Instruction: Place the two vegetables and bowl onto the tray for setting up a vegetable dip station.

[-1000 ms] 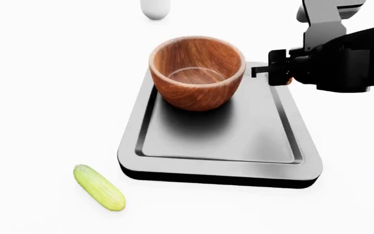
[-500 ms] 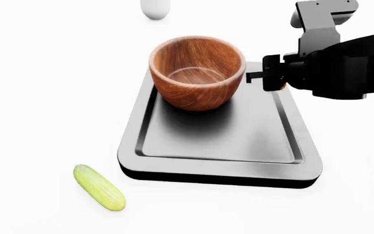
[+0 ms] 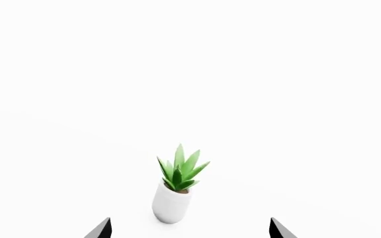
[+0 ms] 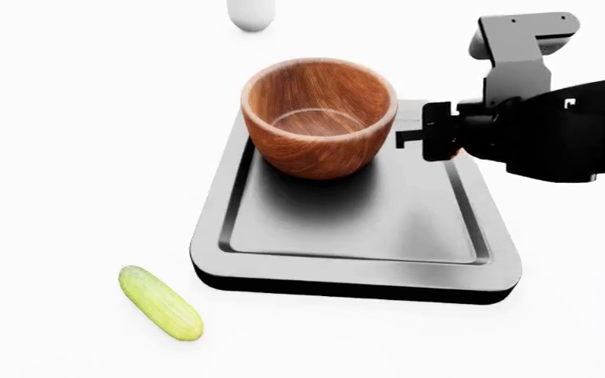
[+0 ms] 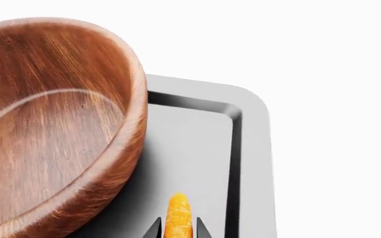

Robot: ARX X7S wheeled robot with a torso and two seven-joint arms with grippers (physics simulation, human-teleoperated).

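— So where is the carrot (image 5: 179, 214)?
— Pinched between the right gripper (image 5: 177, 229) jaws, tip sticking out over the tray (image 4: 313, 268) floor, just beside the bowl (image 4: 320, 116).
— And the cucumber (image 4: 161, 302)?
— Lying on the table, off the tray's near-left corner.
— The left gripper (image 3: 189, 229)?
— Jaws wide apart, facing a potted plant (image 3: 176, 186).

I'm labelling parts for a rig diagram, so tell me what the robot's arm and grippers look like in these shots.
The right arm is bulky matte black, with a boxy black gripper and a grey bracket-like block above it. No cables or markings show. In both wrist views only thin, pointed black fingertips appear. The left arm is otherwise out of view.
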